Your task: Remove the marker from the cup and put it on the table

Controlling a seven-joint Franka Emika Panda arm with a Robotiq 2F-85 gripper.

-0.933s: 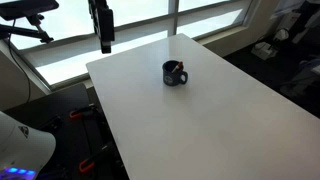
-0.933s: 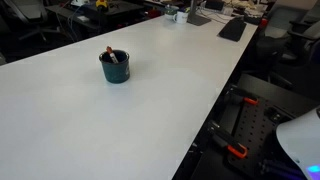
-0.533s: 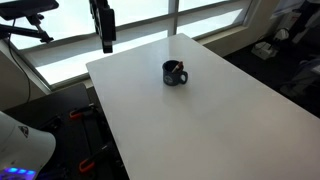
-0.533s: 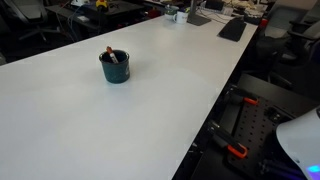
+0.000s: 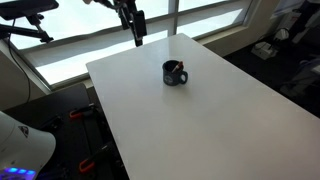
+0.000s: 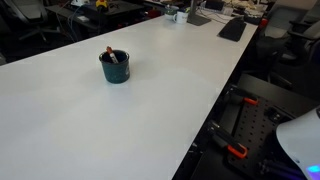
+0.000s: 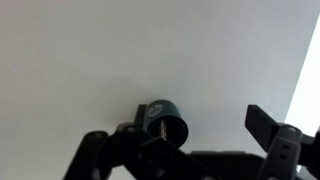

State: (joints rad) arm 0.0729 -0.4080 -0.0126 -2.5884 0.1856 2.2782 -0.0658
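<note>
The cup (image 5: 174,73) is a dark glossy mug standing upright on the white table (image 5: 200,120) near its far end. In both exterior views it holds the marker (image 6: 112,56), a reddish stick leaning inside the cup (image 6: 115,67) on the table (image 6: 150,110). My gripper (image 5: 135,25) hangs high above the table's far edge, apart from the cup, and is out of view in one exterior view. In the wrist view my gripper (image 7: 197,115) is open and empty. The cup (image 7: 165,122) sits low between the fingers, with the marker (image 7: 158,126) inside it.
A large window runs behind the table's far edge. The white robot base (image 5: 20,150) stands at the lower left. Office desks lie beyond the table, and a keyboard lies on one end of it. Red clamps (image 6: 235,152) sit below the table's edge.
My gripper has moved sideways along the table's far edge, closer to the cup. The cup and marker have not moved.
</note>
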